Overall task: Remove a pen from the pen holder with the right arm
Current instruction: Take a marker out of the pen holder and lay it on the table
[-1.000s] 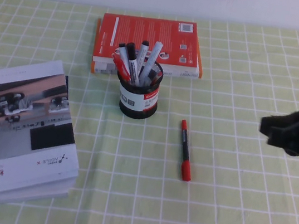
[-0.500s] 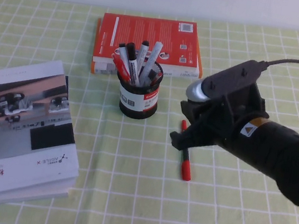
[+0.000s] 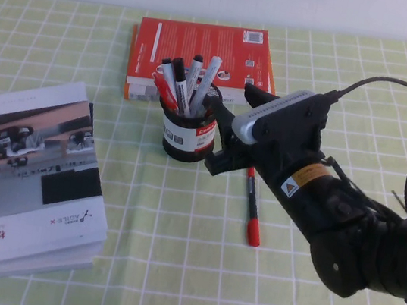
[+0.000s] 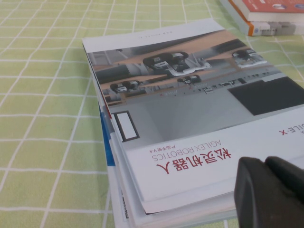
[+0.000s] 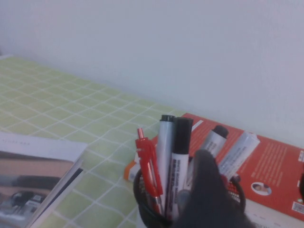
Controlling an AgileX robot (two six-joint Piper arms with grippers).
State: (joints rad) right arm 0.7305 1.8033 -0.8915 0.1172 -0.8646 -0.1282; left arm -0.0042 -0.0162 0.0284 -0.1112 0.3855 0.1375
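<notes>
Right hand (image 3: 232, 102) spread beside pen holder (image 3: 184, 139) — left hand (image 4: 265, 164) above booklet (image 4: 190, 118).

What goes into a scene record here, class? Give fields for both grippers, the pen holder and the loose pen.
right gripper: open, beside the pen holder, holding nothing
left gripper: shut, by the booklet stack
pen holder: upright, holds several pens
loose red pen: lying on the tablecloth, partly hidden by the right arm
</notes>
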